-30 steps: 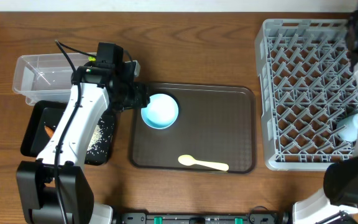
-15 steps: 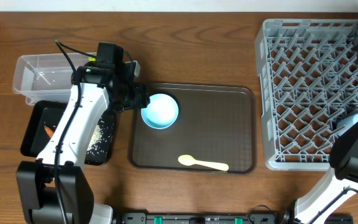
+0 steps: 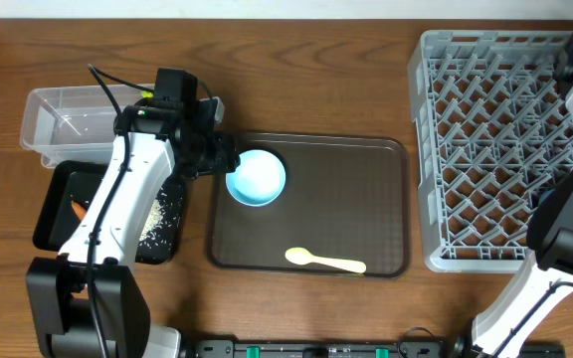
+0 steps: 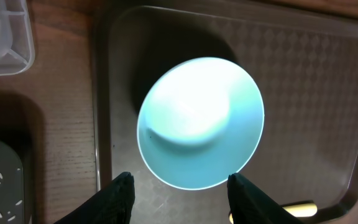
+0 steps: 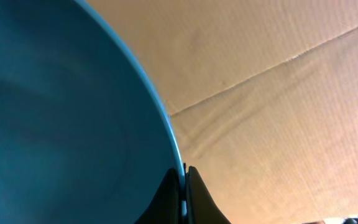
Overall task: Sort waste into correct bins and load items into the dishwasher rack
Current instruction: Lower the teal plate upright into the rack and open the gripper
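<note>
Brown serving tray [image 3: 366, 214] flat on wooden table [image 3: 316, 70].

We see the right arm [image 3: 568, 231] swing. Its wrist end at the top right shifts slightly inward from the frame's edge. Its dark elbow now sits over the lower right corner of the dishwasher rack [image 3: 485, 149], and its lower link slants up from farther left.
</note>
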Motion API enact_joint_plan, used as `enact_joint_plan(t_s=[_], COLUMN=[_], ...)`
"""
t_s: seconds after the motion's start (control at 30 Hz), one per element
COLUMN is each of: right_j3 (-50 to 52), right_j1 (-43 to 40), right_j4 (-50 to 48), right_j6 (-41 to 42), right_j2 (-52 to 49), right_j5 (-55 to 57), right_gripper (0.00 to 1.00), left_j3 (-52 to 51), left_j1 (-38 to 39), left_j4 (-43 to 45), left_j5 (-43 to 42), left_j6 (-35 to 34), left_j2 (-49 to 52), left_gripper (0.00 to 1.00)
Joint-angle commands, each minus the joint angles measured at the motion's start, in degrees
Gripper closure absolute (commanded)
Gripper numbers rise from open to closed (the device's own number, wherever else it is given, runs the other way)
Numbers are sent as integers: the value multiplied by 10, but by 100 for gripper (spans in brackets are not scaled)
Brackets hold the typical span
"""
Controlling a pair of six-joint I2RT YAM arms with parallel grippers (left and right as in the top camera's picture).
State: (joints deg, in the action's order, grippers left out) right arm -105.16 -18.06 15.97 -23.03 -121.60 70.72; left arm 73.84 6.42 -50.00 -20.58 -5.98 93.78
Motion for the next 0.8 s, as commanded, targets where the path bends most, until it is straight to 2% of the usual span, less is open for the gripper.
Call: enact_joint_plan(t_s=[0.0, 0.33, 0.37, 0.43, 0.47, 0.5, 0.63, 0.77], right_j3=[-7, -7, -7, -7, -7, -7, -7, -7], right_j1=[23, 76, 79, 84, 85, 85, 86, 97], right_j4=[2, 59, 72, 107, 117, 127, 155, 189], right_j6=[0, 3, 3, 3, 5, 16, 65, 80], right_j2=[-7, -7, -7, -7, -7, -7, -7, -7], right_j5=[-29, -50, -50, -50, -50, -50, -51, -72], right_gripper=[99, 98, 92, 67, 57, 51, 32, 27], left_j3=[0, 0, 0, 0, 0, 0, 0, 0], left_j1=[-3, -3, -3, -3, -3, -3, -3, -3], left_j4=[-3, -3, -3, -3, -3, -3, -3, -3], left_j5=[7, 7, 7, 7, 7, 7, 7, 7], left_j6=[-3, -3, -3, -3, -3, -3, -3, -3], left_j2=[-3, -3, -3, -3, -3, -3, -3, -3], left_gripper=[49, 49, 49, 49, 49, 49, 49, 49])
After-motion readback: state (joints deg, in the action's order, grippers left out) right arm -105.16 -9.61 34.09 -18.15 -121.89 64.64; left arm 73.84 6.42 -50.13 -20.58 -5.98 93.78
